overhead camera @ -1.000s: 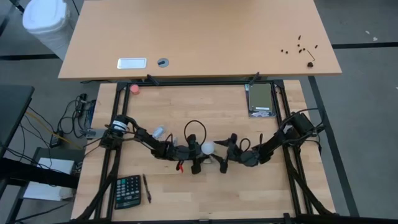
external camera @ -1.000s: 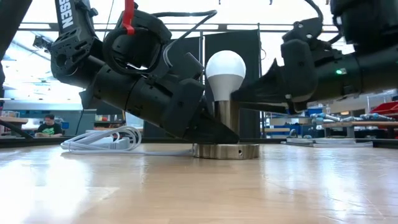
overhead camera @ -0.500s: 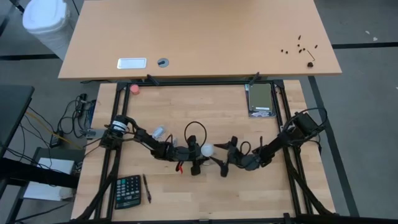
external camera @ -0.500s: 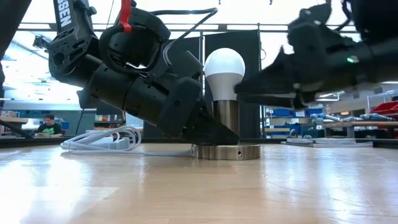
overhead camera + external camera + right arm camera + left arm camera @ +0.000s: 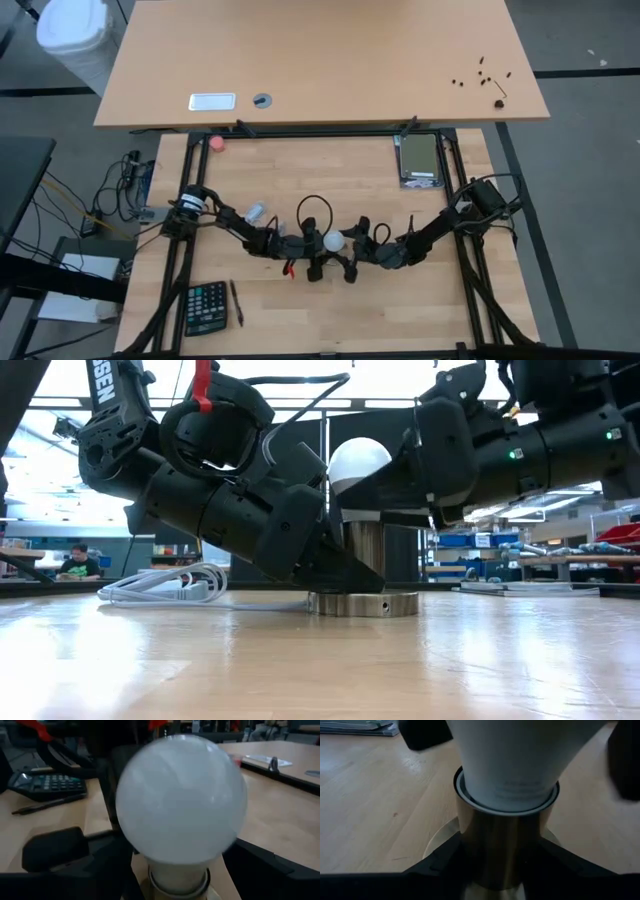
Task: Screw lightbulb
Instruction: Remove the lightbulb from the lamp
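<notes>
Low view shows the lightbulb [image 5: 360,463] standing up in a shiny metal holder [image 5: 363,563] on the table [image 5: 320,660]. Left claw [image 5: 335,565] hugs the holder down low. Right claw [image 5: 385,490] has its fingers apart, one on each side of the lightbulb.

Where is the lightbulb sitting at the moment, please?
In the high view the lightbulb is near the table's middle, seated upright in a metal socket stand, between the left gripper at the stand and the right gripper around its globe.
</notes>
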Available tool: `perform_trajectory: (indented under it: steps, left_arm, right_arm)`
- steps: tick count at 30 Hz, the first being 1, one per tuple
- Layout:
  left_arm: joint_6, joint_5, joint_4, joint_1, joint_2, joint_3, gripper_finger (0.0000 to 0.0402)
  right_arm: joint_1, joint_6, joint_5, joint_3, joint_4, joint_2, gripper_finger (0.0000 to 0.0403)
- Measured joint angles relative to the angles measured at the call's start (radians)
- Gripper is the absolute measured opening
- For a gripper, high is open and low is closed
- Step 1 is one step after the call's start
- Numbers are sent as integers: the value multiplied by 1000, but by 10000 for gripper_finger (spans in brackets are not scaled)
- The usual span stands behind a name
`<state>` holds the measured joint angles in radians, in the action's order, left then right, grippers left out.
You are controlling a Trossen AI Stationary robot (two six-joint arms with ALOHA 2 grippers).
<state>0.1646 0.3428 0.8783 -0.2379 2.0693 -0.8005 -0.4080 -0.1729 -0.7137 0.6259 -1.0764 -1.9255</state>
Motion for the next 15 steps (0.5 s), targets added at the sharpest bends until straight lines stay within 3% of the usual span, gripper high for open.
perform_trajectory:
  steps: [10,15]
  left_arm:
    - [0,1,0,0,0,0,196]
    - [0,1,0,0,0,0,196]
  right_arm:
    - [0,20,1,1,-20,-3,302]
    - [0,27,1,1,-19,-3,251]
